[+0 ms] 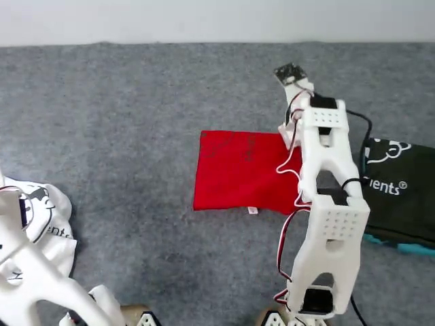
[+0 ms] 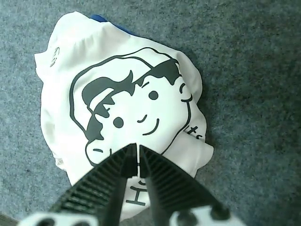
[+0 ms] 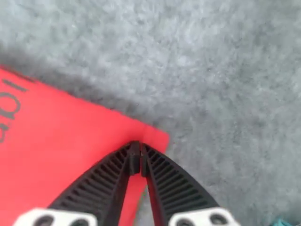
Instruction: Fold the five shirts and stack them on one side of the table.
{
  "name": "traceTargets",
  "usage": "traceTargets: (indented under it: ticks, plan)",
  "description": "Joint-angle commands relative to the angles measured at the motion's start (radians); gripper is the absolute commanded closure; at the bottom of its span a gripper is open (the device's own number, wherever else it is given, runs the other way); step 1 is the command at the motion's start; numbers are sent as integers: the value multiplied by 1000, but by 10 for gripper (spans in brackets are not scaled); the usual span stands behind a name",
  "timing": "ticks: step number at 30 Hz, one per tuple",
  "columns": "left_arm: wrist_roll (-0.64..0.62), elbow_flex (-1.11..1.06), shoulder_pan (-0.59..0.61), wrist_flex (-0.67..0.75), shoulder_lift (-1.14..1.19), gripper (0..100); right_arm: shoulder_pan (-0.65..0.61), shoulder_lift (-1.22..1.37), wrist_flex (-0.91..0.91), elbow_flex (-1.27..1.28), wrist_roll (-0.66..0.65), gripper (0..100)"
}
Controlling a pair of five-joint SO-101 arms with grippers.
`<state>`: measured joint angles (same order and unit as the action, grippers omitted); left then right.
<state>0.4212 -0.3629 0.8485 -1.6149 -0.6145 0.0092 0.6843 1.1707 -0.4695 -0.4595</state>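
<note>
left gripper [image 2: 138, 147] pressed together over the white shirt [image 2: 117, 84], bunched at lower left of the high view. red shirt [image 1: 238, 173] lies folded flat mid-frame. right gripper [image 3: 136, 149] is pressed together at its upper right corner, can't tell if it pinches cloth. dark green shirt [image 1: 401, 197] folded at right edge.

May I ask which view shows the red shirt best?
The high view: nearly the whole red shirt, the right arm over one edge. The right wrist view has one corner; the left wrist view faces the white shirt.
</note>
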Motion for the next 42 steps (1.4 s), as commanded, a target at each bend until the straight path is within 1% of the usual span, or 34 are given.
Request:
traceTargets:
  ticks: [1, 6, 11, 12, 14, 18, 19, 21, 36, 39, 42]
  plan:
    - [9, 4, -2, 11, -18, 986, -70, -108, 145, -120, -2, 980]
    - [9, 4, 0, 11, -18, 986, -151, -179, 355, -140, 18, 980]
    - [9, -4, 2, 11, -20, 986, -166, -185, 512, -140, 187, 976]
    - [9, -13, 0, 11, -21, 986, -171, -185, 536, -140, 215, 962]
    - [9, -41, 0, 11, -25, 986, -176, -185, 578, -140, 296, 890]
    - [9, -76, 0, 12, -25, 986, -166, -183, 610, -140, 532, 657]
    - [9, -76, 2, 12, -25, 986, -160, -182, 608, -140, 577, 614]
    - [9, -73, 3, 12, -26, 986, -156, -168, 593, -140, 614, 573]
    - [11, -68, 5, 11, -26, 986, -124, 173, 547, -144, 614, 617]
    - [11, -70, 5, 11, -26, 986, -148, 203, 535, -144, 595, 682]
    - [11, -70, 5, 11, -26, 986, -185, 222, 529, -144, 520, 781]
